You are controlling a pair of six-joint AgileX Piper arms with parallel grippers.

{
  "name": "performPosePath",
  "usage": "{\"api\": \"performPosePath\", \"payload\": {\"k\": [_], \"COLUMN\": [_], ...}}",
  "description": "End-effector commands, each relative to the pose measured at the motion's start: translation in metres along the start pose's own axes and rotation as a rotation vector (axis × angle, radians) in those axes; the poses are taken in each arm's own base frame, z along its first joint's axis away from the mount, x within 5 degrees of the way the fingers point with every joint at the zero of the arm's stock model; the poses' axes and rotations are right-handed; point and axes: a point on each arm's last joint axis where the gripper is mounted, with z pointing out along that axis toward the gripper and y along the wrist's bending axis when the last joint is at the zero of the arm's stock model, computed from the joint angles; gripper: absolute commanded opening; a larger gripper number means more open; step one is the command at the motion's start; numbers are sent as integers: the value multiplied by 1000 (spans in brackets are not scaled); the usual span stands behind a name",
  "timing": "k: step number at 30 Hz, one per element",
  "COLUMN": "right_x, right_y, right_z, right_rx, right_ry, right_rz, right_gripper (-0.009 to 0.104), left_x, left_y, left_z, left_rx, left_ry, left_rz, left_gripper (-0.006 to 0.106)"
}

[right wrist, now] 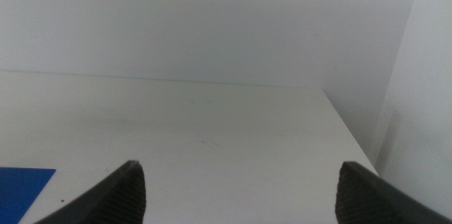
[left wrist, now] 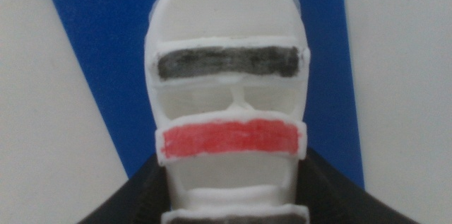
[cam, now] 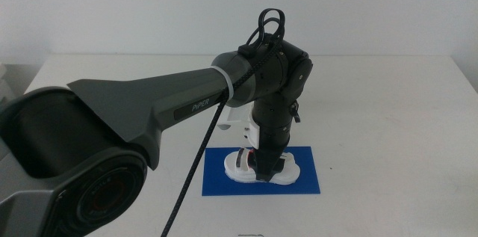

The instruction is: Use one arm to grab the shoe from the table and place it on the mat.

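Shoe (left wrist: 229,104) on mat (cam: 306,177), left hand (cam: 267,170) gripping (straps: wrist view).

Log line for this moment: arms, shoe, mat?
left gripper: at the shoe, jaws either side | shoe: over the mat, contact unclear | right gripper: open, waiting above the table

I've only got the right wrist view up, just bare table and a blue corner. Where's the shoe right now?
Observer: The shoe lies on the mat, with the left gripper down on it.
Operator: Is that gripper clamped on it?
Observer: The left wrist view shows its dark jaws flanking the shoe's sides near the red strap.
Operator: Does the shoe hang off the mat?
Observer: In the middle view it sits inside the blue, mat showing on every side.
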Motion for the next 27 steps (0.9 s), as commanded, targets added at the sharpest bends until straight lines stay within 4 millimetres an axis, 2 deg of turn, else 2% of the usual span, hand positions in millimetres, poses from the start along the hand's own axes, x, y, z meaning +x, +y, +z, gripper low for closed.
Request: {"api": "performPosePath", "payload": {"k": [1, 2, 5, 10, 13, 16, 18, 19, 21, 25, 27], "right_x": [-14, -14, -14, -14, -14, -14, -14, -14, -14, -14, -14], "right_y": [-1, -1, -1, -1, -1, -1, -1, -1, -1, -1, -1], "right_z": [-3, -3, -3, -3, -3, -3, -3, -3, -3, -3, -3], "right_rx": [8, 8, 8, 8, 8, 8, 8, 8, 8, 8, 8], "right_ry": [-113, -113, -113, -113, -113, -113, -113, -113, -113, -113, -113], "right_rz": [-13, -13, -13, -13, -13, -13, -13, -13, -13, -13, -13], "right_gripper": [94, 94, 94, 94, 94, 94, 94, 94, 94, 94, 94], "left_x": [-1, -1, -1, -1, -5, -14, -26, -30, -44, -72, -85], "left_y": [-2, -2, -2, -1, 3, 13, 26, 28, 37, 59, 71], "left_z": [-38, -38, -38, -45, -66, -104, -143, -155, -190, -247, -271], "left_rx": [83, 84, 84, 94, 112, 154, 208, 248, 353, 501, 526], "left_ry": [36, 37, 36, 40, 48, 40, 22, 5, -50, -237, -385], "left_rz": [-22, -22, -22, -12, 17, 58, 110, 147, 259, 638, 933], "left_gripper": [48, 64, 81, 93, 93, 92, 92, 92, 92, 92, 92]}}
